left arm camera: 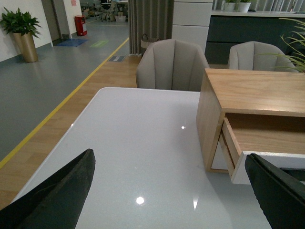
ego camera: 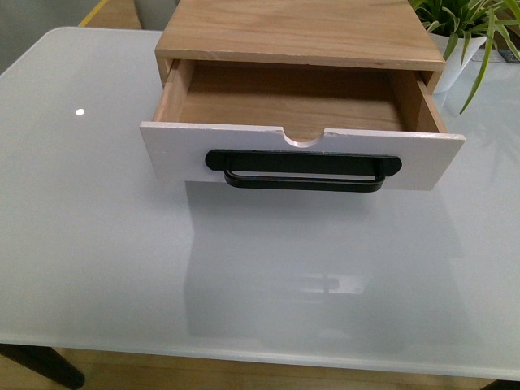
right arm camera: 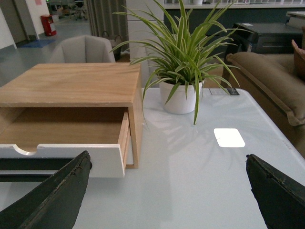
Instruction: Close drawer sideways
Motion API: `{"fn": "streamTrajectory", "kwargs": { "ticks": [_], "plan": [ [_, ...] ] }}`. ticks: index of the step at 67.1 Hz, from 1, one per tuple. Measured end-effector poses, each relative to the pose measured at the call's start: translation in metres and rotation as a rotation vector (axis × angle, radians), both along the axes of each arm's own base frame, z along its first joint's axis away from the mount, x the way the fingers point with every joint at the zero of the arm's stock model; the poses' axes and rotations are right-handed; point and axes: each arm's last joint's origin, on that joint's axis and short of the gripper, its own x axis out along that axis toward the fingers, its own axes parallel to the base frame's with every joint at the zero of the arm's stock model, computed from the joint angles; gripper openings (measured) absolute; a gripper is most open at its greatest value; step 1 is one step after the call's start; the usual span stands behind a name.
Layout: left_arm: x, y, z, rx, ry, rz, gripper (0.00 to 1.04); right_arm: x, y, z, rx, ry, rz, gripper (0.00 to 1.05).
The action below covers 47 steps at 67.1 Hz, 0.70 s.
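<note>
The drawer [ego camera: 301, 154] stands pulled out of its light wood cabinet [ego camera: 296, 32] on the white table. It has a white front, a long black bar handle [ego camera: 302, 171] and a semicircular top notch; its wood inside is empty. Neither gripper shows in the front view. My left gripper [left arm camera: 174, 191] is open over the table, left of the drawer [left arm camera: 259, 143], apart from it. My right gripper [right arm camera: 171, 191] is open over the table, right of the drawer [right arm camera: 62, 157], apart from it.
A potted spider plant [right arm camera: 183, 62] in a white pot stands right of the cabinet, also in the front view [ego camera: 467, 32]. Grey chairs [left arm camera: 171, 64] stand behind the table's far edge. The white tabletop [ego camera: 244, 284] stretches in front of the drawer.
</note>
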Motion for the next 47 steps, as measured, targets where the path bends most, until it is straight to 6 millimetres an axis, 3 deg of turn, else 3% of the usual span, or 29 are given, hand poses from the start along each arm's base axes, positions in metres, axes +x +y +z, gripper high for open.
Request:
{"fn": "streamTrajectory", "kwargs": {
  "ticks": [47],
  "plan": [
    [0.0000,0.0000,0.0000,0.000,0.000,0.000,0.96,0.0000,0.0000,0.0000,0.000,0.000,0.000,0.96]
  ]
}}
